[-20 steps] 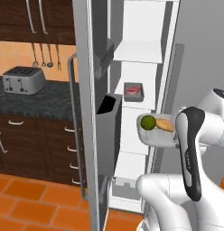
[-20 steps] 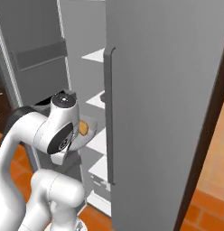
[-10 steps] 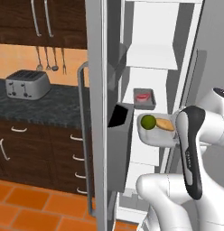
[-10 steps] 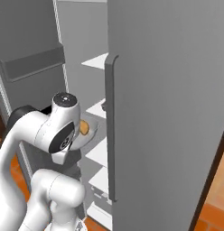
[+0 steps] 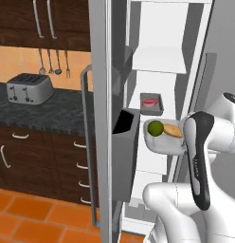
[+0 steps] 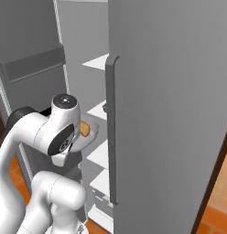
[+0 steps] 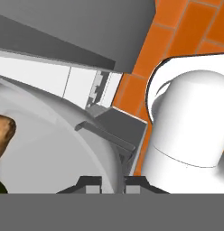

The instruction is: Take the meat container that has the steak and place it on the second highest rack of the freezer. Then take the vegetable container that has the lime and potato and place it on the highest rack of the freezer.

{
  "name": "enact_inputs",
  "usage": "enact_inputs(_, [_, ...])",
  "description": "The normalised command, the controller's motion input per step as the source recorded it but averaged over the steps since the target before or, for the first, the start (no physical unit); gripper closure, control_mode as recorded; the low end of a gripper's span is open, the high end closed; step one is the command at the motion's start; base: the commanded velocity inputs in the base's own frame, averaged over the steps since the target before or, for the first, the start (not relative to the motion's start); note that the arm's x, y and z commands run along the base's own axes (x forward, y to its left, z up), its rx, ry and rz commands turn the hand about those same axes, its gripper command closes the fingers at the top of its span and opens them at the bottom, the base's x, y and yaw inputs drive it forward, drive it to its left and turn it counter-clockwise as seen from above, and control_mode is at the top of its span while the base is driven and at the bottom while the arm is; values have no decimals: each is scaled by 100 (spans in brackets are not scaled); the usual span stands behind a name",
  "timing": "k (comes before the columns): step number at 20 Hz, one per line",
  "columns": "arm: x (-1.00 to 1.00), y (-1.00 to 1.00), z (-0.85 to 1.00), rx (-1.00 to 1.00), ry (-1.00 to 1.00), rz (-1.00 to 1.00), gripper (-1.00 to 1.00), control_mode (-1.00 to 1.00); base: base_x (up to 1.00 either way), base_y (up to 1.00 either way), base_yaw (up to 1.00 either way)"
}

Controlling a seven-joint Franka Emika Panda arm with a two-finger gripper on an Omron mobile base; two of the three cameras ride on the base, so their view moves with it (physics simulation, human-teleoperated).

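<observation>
Jaws clamp the vegetable container [image 5: 159, 140] rim, arm raised before the freezer [image 5: 162, 57].

A: What do you see on the shelf [image 5: 159, 117]?
B: You see a grey box [image 5: 151, 103] with the steak [image 5: 149, 101] in it.
A: And the counter [image 5: 41, 110]?
B: Your toaster [image 5: 29, 88] sits there.

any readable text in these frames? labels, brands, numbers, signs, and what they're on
None: no view carries any lettering, number or sign.
The toaster front is plain, with no brand mark.
The freezer door, handle, shelves and door bins are unmarked.
The grey tray with the steak has no label.
The white bowl with the lime and potato has no label.
The arm's white links show no logo.
</observation>
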Motion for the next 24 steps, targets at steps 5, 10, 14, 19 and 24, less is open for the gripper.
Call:
enact_inputs(5, [0,0,0,0,0,0,100,100,61,0,2])
enact_inputs(10, [0,0,0,0,0,0,100,100,29,10,1])
enact_inputs(14, [0,0,0,0,0,0,100,100,-2,39,1])
enact_inputs(19, [0,0,0,0,0,0,100,100,-3,42,0])
enact_inputs(24, [0,0,0,0,0,0,100,100,6,48,0])
